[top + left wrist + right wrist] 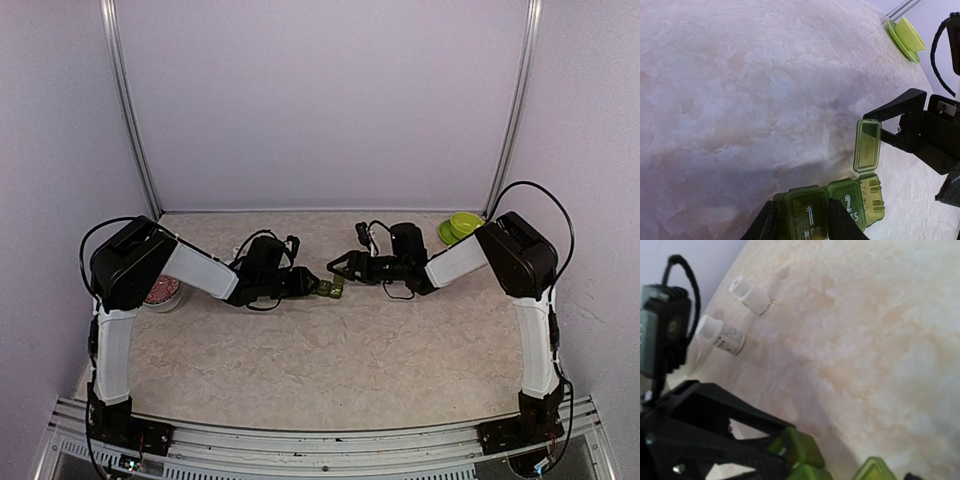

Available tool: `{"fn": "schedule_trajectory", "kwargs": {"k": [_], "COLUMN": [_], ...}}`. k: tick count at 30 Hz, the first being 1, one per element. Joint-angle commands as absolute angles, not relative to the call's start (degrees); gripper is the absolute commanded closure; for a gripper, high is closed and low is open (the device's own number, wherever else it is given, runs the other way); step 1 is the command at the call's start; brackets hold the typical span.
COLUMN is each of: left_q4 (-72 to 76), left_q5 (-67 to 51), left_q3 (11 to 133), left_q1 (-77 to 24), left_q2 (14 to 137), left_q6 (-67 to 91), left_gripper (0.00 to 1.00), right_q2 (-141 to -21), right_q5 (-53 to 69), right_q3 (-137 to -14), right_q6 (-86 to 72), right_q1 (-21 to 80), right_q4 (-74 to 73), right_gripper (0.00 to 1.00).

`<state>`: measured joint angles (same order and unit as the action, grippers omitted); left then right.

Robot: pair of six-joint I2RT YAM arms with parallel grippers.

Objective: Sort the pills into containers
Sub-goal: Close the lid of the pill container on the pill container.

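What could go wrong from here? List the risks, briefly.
1. The left gripper pinches only the end compartment of the pill box, so a push on the far end may twist it loose.
2. The open lid stands right beside the right gripper, which could knock it shut or bend it.

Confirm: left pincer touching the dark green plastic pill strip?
Touching. Left wrist view: left pincer fingers press both sides of the dark green plastic pill strip, no gap.
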<state>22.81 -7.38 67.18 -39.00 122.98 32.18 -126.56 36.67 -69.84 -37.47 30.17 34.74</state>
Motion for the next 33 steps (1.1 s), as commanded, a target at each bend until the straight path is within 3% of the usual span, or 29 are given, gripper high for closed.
{"fn": "schedule_trajectory", "kwargs": {"k": [1,25,33], "left_q4": [16.07,14.26,14.07], "left_q5": [-7.98,-5.85,-5.62], "left_q3": [66.27,67.17,67.29], "left_q1": [-39.59,-40.00,-39.99], "left_q2": [124.05,125.07,125.15], "left_q6": [32.07,31.84,31.62], "left_gripper": [0.66,0.66,0.66], "right_q2": [-126.55,-121.20,-121.57], "right_q5": [38.93,44.06,46.12], "right_q3": [-69.02,-64.96,-64.55], "right_q6": [-38.44,-36.33,-34.95], "right_q1": [29.70,31.53,32.37], "right_q4": [38.47,39.84,38.02], "right_gripper": [0.12,0.16,0.26]}}
